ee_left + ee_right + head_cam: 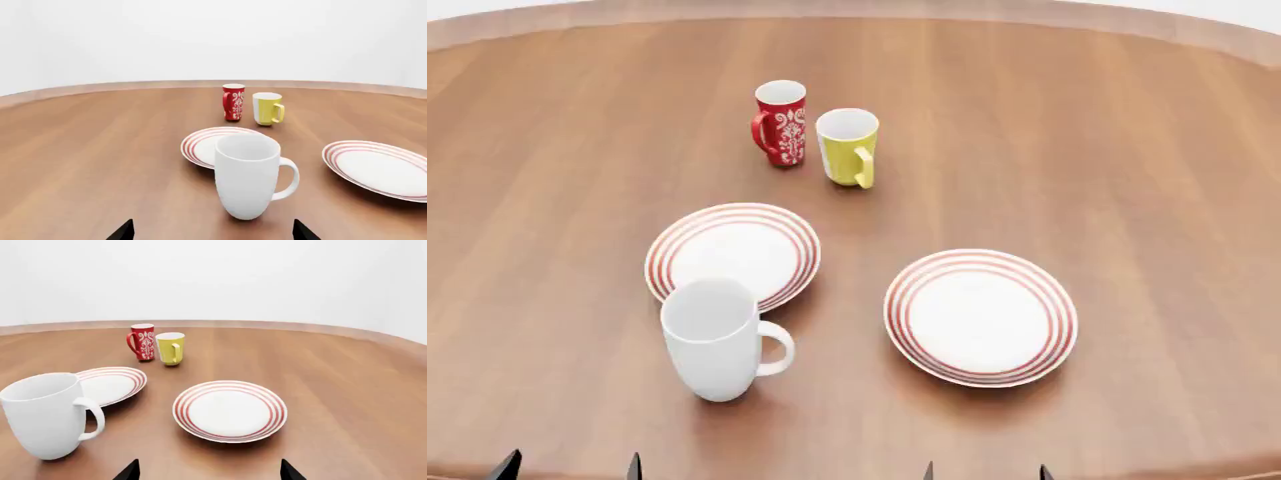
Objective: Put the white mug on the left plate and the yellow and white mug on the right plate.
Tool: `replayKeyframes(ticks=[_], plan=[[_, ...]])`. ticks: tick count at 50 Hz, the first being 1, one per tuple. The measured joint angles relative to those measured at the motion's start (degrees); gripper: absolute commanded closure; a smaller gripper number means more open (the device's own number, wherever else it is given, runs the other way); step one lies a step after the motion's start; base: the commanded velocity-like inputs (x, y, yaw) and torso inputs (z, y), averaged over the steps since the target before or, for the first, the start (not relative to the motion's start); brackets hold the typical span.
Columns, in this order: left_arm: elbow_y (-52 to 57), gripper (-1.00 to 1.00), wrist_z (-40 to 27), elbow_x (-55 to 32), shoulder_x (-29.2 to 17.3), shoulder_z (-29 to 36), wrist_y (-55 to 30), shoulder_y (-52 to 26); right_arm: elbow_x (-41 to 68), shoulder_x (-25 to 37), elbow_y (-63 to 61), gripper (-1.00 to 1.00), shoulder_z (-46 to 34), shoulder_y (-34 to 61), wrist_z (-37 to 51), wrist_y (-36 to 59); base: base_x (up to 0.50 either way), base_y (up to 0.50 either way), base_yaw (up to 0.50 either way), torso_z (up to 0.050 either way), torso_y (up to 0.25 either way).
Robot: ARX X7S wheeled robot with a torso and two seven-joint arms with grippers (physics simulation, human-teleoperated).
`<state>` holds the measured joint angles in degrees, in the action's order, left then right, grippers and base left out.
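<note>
Left gripper (567,467): only the two dark tips of its jaws peek in at the near edge of the head view. They stand apart and hold nothing.
Big white mug (715,340): the plain, all-white cup stands upright on the round brown wooden bench (1121,140). It sits just in front of the left plate and does not rest on it. Its handle points toward the right plate.
Left plate (734,254): round and white with thin red rings. It lies flat with nothing on it.
Red mug with white pattern (781,122): upright at the far side, just beside the yellow one.
Yellow mug with white inside (849,146): upright on the bench, behind both plates and well apart from them. Its handle points toward the near side.
Right plate (981,316): looks the same as the left plate. It lies flat with nothing on it.
Right gripper (986,472): only its jaw tips show at the near edge. They stand apart and hold nothing.
</note>
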<state>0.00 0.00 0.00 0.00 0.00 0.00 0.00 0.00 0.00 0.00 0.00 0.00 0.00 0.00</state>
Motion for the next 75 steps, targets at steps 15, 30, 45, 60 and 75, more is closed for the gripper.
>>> replayKeyframes(ticks=[15, 30, 45, 60, 75], plan=[[3.0, -1.00, -3.1, -2.4, -1.5, 1.3, 2.3, 1.4, -1.2, 1.7, -2.4, -1.00, -3.3, -1.5, 3.0, 0.7, 0.00, 0.00, 0.00, 0.000, 0.000], [3.4, -1.00, -6.4, -4.1, -3.4, 3.3, 4.7, 1.0, -1.6, 3.5, -3.5, -1.00, -6.1, -1.4, 6.6, 0.2, 0.03, 0.00, 0.39, 0.000, 0.000], [3.1, -1.00, -9.0, -4.1, -5.1, 5.0, 5.4, 0.3, -1.6, 4.9, -4.1, -1.00, -8.7, -1.0, 8.8, 0.2, 0.06, 0.01, 0.50, 0.000, 0.000], [4.2, -1.00, -10.6, -4.7, -6.3, 6.2, 4.8, 0.6, -1.3, 6.1, -5.0, -1.00, -10.6, -1.2, 10.1, 0.9, 0.06, 0.01, 0.50, 0.000, 0.000], [4.8, -1.00, -11.8, -5.6, -7.4, 7.0, 4.2, 0.5, -1.0, 7.1, -5.0, -1.00, -12.5, -0.8, 11.0, 1.5, 0.06, 0.02, 0.50, 0.000, 0.000]])
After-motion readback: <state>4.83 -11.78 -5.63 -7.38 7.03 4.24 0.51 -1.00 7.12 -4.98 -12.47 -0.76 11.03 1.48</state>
